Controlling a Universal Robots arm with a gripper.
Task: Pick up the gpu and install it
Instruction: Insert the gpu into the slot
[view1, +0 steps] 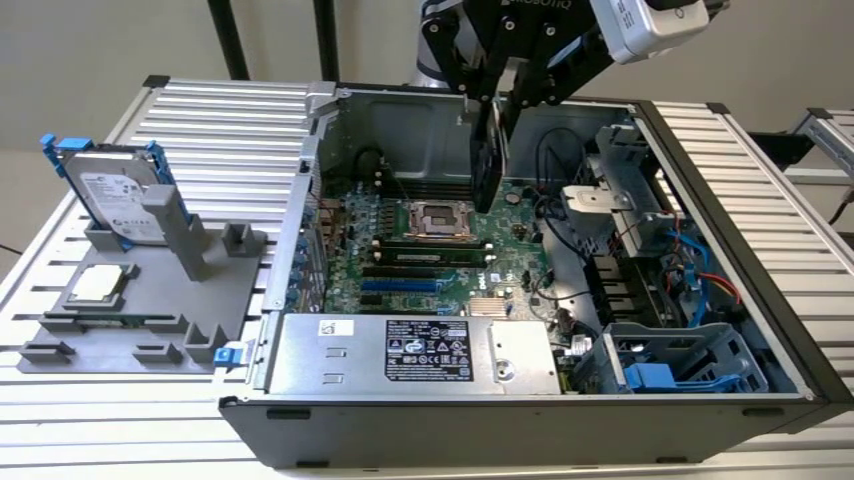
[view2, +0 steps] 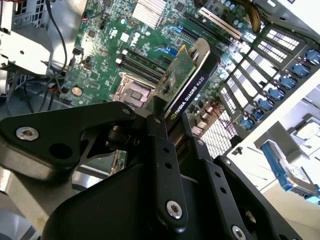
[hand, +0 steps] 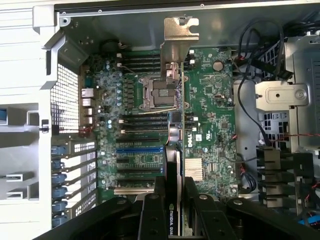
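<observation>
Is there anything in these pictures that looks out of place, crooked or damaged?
Nothing looks damaged or spilled. The one thing not in its place is the gpu: the gripper holds it on edge above the motherboard of the open case, not seated in a slot.

The gpu (view2: 177, 75) had a green board, a black cooler with pale lettering and a silver bracket (hand: 178, 42). The gripper (view1: 494, 102) was black. The motherboard (hand: 210, 100) was green, with black and blue slots and a silver finned heatsink (hand: 194, 169). The hard drive (view1: 118, 200) was silver in a blue frame, and the CPU chip (view1: 100, 284) was silver; both sat on a grey fixture (view1: 127, 345). The table (view1: 220, 110) was pale and ribbed in stripes.
</observation>
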